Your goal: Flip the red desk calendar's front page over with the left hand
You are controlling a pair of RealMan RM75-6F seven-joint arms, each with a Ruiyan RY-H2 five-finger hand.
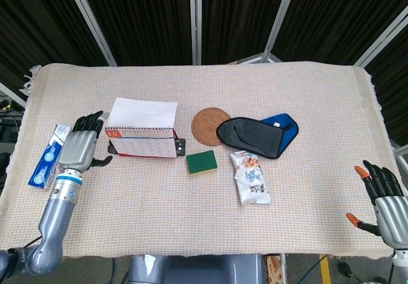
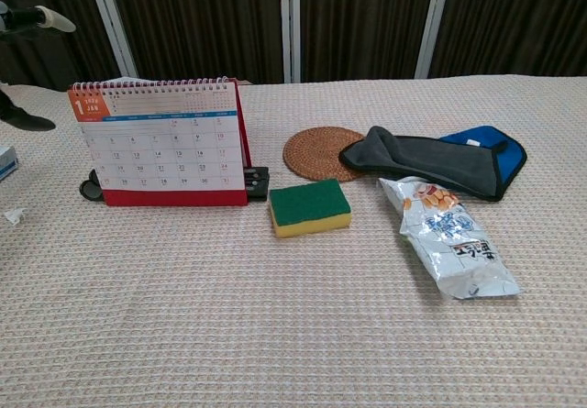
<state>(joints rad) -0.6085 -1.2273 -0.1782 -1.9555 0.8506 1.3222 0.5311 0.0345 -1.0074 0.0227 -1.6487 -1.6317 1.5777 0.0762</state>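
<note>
A blue-and-white toothpaste box [image 1: 50,156] lies on the woven table cloth [image 1: 191,226] just outward of the left hand [image 1: 80,149]. That hand holds nothing, its fingers [image 1: 89,122] spread apart and reaching toward the far edge, its thumb stretched toward the calendar. The red desk calendar [image 1: 141,141] stands just beside the thumb, apart from it, with the flipped white page [image 1: 143,112] lying back over the far side behind the spiral binding. A January grid faces the robot; the calendar's long axis runs left to right across the table. A small black clip [image 1: 181,147] sits at its right foot. Farther from the fingers come a green-and-yellow sponge [image 1: 201,162], a round woven coaster [image 1: 211,126], a dark mitt over a blue cloth [image 1: 258,135], and a snack packet [image 1: 251,177]. Well apart at the near right corner, the right hand [image 1: 386,201] hangs empty, fingers spread.
</note>
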